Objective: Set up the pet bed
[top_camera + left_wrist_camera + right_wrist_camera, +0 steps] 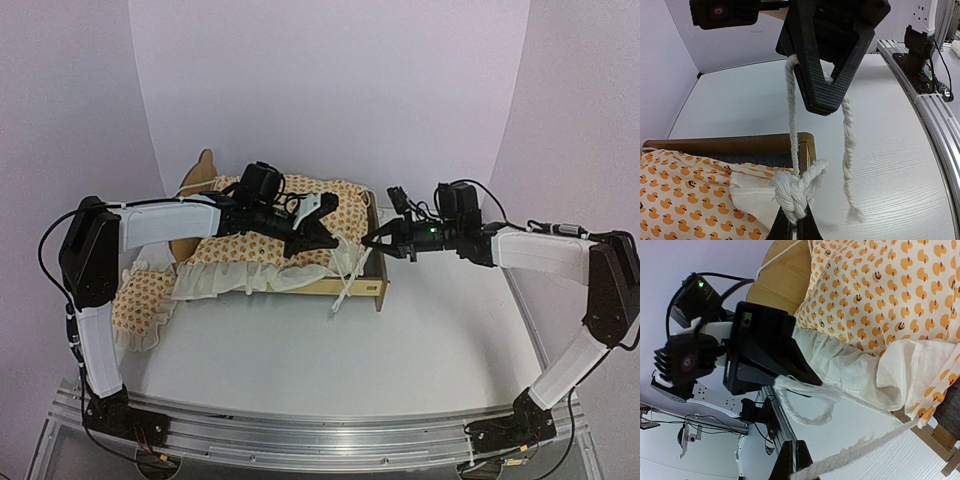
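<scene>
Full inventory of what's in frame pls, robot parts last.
bed frame: 1, light wood, table centre-left
bedding: 1, cream with orange ducks, ruffled, draped over the frame
pillow: 1, same print, off the frame's left side
cord: at least two strands, white, knotted, at the frame's right corner
table: 1, white
rail: 1, aluminium, near edge
left gripper: black, jaws shut on cord knot
right gripper: black, jaws shut on cord
</scene>
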Available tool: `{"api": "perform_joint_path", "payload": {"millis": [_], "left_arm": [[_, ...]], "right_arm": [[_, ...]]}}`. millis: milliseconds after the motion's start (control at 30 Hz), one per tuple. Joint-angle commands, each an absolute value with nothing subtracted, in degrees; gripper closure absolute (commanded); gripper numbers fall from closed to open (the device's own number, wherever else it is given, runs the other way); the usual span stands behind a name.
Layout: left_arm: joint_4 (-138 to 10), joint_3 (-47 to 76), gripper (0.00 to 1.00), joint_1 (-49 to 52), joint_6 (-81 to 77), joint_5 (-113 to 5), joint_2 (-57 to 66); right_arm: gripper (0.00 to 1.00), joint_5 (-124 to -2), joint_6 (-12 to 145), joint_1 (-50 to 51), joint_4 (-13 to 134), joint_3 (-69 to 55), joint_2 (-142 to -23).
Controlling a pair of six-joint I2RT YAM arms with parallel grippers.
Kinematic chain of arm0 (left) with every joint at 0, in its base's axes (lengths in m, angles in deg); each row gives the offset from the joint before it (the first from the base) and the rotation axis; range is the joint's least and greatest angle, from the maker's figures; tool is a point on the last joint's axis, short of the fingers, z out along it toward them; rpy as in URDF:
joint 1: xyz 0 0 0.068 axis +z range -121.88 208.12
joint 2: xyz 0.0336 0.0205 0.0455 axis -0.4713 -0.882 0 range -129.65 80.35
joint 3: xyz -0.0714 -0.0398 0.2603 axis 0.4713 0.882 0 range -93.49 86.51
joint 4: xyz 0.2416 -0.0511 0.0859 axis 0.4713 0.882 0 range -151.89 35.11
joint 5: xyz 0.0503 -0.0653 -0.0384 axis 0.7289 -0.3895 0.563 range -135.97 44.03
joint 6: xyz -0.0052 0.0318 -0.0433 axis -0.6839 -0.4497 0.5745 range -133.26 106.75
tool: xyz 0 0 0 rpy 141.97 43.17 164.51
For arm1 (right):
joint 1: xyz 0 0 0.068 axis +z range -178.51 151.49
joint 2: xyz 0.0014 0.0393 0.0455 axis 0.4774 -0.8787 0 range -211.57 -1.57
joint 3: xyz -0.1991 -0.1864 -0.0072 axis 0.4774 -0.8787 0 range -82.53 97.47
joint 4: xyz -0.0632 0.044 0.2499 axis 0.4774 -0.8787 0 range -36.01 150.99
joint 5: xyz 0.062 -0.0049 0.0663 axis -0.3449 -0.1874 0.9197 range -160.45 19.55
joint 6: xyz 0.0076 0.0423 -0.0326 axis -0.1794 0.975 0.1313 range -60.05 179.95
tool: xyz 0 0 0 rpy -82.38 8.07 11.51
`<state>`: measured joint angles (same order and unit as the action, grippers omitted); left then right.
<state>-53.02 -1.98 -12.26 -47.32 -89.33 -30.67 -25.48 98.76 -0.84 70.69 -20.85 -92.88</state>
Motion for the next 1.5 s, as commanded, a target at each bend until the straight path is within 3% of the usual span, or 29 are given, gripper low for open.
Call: {"api": "perform_joint_path", "payload": {"millis": [0, 433, 500, 600, 700, 933, 1067, 1200, 1467], "left_arm": [[-52.04, -4.16, 1.0, -11.88, -46.89, -91.69, -28.96], [-49.35, -0.92, 1.0, -18.59, -48.59, -92.09, -30.92], [-50.04, -0.16, 1.0, -19.63, -49.66, -90.96, -31.24], [-50.61, 0.54, 1.0, -20.53, -49.95, -89.75, -31.54], [-50.13, 0.15, 1.0, -20.78, -49.02, -89.97, -31.56], [-48.57, -0.34, 1.0, -20.75, -50.21, -89.64, -31.38], [-48.31, -1.42, 1.0, -20.63, -48.63, -89.1, -31.53], [-47.27, -2.23, 1.0, -20.5, -48.37, -89.11, -31.42], [-44.07, -2.12, 1.0, -19.46, -48.6, -88.93, -29.92]], "right_arm": [[1.0, -27.36, 100.63, 0.13, 73.76, -28.66, -89.93], [0.97, -36.76, 109.06, 3.94, 76.41, -44.34, -91.03], [0.89, -38.84, 110.76, 3.89, 75.85, -45.14, -91.16], [0.65, -46.2, 111.48, 3.4, 66.34, -44.75, -90.5], [0.59, -54.63, 109.7, 3.36, 55.77, -43.58, -87.7], [0.59, -72.42, 107.98, 3.6, 34.09, -38.44, -76.52], [0.62, -77.56, 98.6, 10.41, 33.58, -33.49, -75.72], [0.65, -74.87, 95.95, 15.87, 40.62, -31.64, -82.45], [0.61, -78.89, 97.68, 22.62, 40.56, -22.61, -99.87]]}}
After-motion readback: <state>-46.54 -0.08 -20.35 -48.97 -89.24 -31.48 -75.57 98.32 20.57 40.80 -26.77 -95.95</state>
